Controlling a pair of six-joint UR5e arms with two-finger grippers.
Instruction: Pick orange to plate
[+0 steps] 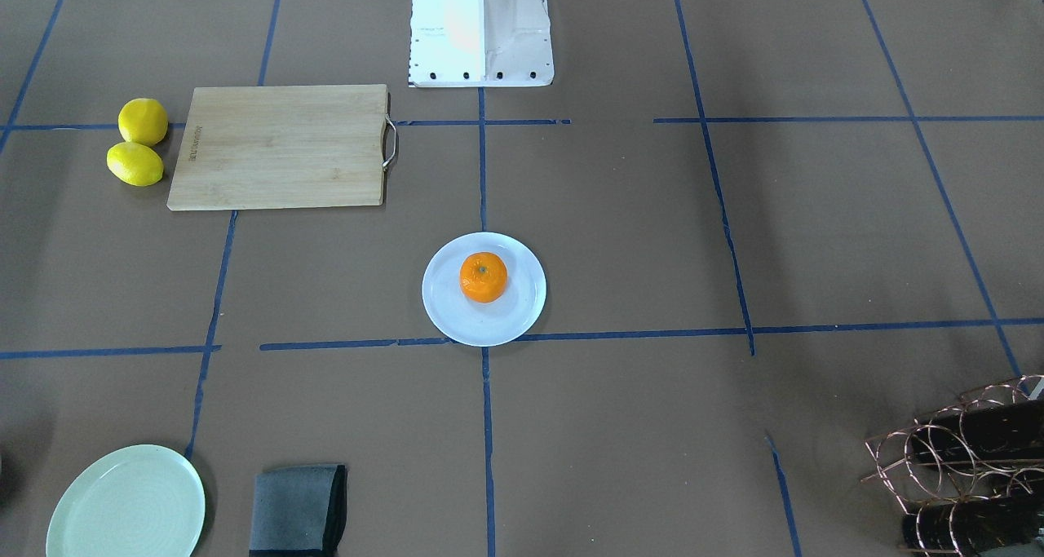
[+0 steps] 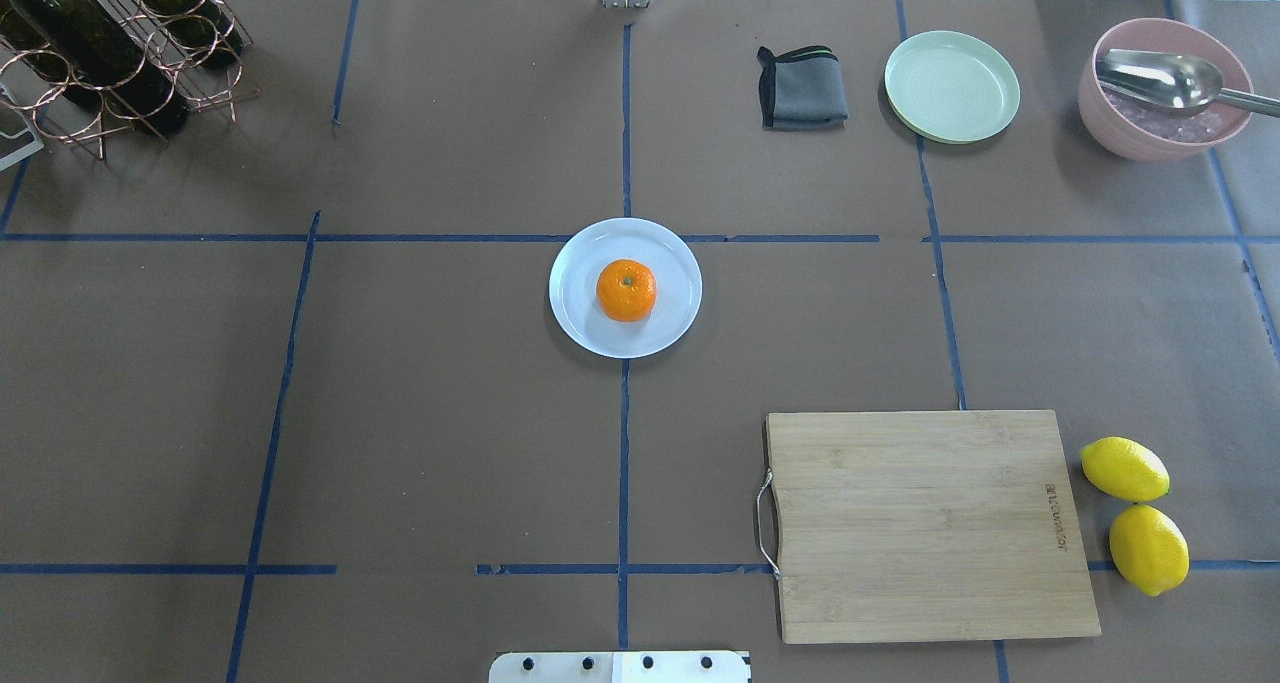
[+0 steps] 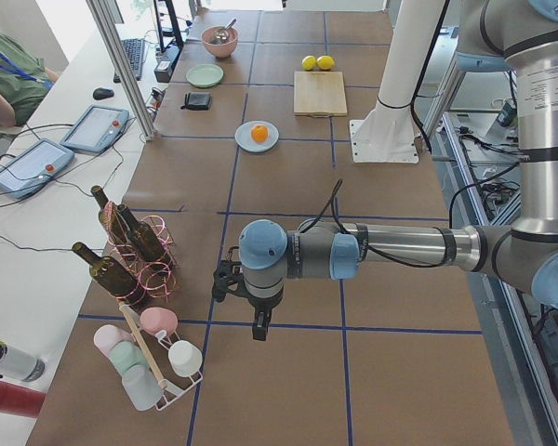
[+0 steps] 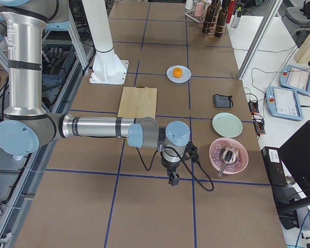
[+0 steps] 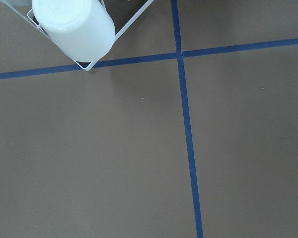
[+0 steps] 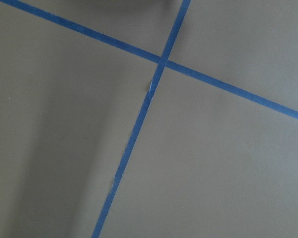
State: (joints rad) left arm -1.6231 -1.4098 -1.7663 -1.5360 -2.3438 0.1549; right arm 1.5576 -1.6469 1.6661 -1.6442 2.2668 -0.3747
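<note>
The left gripper (image 3: 259, 327) hangs well left of the plate (image 2: 583, 315); I cannot tell how its jaws stand. The orange (image 2: 626, 290) rests centred on the plate, so the task looks complete. Well right of the plate, the right gripper (image 4: 173, 179) hangs, apparently parked out of the way, and its jaws cannot be judged either.

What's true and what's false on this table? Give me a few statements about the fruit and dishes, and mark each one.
1. The orange sits on the pale bluish plate. True.
2. The lemons lie on the cutting board. False: they lie on the table beside the board.
3. A metal spoon rests in the pink bowl. True.
4. The folded cloth lies on the green plate. False: it lies on the table beside that plate.
</note>
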